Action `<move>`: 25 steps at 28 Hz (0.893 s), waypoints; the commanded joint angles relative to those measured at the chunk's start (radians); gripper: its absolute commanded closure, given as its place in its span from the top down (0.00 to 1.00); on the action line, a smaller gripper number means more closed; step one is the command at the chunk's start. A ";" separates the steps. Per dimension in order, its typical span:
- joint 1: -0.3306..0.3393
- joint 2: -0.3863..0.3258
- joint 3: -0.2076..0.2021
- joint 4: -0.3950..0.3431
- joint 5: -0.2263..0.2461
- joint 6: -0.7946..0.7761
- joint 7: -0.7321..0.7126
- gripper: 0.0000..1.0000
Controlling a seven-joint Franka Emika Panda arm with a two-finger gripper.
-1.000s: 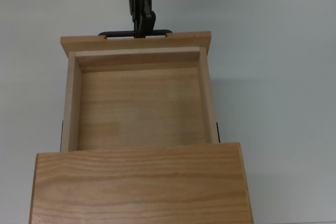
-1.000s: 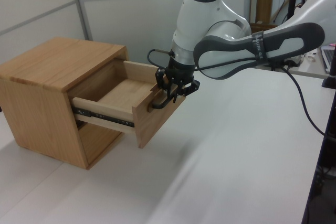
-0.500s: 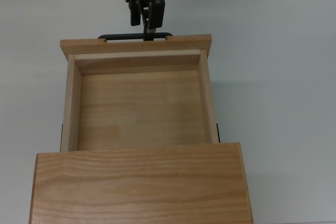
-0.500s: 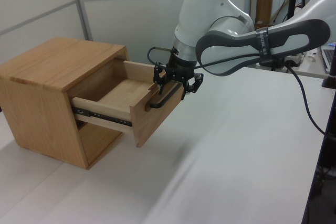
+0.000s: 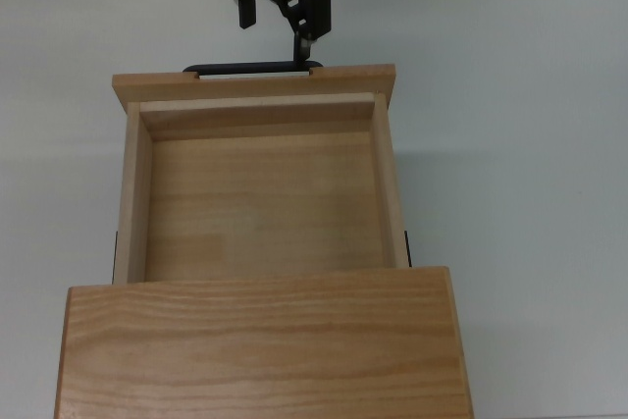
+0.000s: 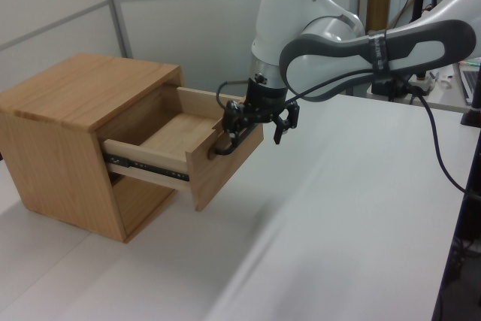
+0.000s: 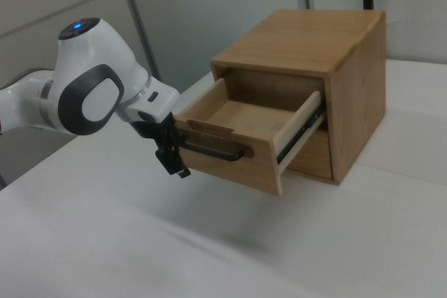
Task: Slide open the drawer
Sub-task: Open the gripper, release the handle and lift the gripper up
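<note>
The gripper now stands with its fingers spread apart and clamps nothing; one second ago they were closed together on the middle of the handle, and half a second ago they had begun to part above it. In the top view one fingertip hangs just beyond the handle's right end, while the other is further left and well clear of the bar. In the left view the gripper sits just beside the front panel, one finger overlapping the bar. The drawer has not shifted across the three moments: it stands far out of the cabinet, with its side rail exposed in the left view and most of its floor uncovered in the top view. Judged from this, the release marks the end of the pull, and the opening appears complete or very nearly so; only withdrawal of the arm seems to remain. The drawer interior is bare wood with nothing in it, as the top view and the right view both show. The cabinet opening behind the drawer also shows no contents in the right view. The cabinet rests on the white table, with the front panel toward the robot.
</note>
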 commanded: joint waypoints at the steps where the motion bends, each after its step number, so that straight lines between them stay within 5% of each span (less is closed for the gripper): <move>1: 0.009 -0.012 -0.006 0.029 0.029 -0.094 -0.272 1.00; 13: 0.009 0.008 -0.006 0.153 0.018 -0.376 -0.776 1.00; 25: 0.009 0.036 -0.006 0.195 -0.028 -0.470 -0.892 1.00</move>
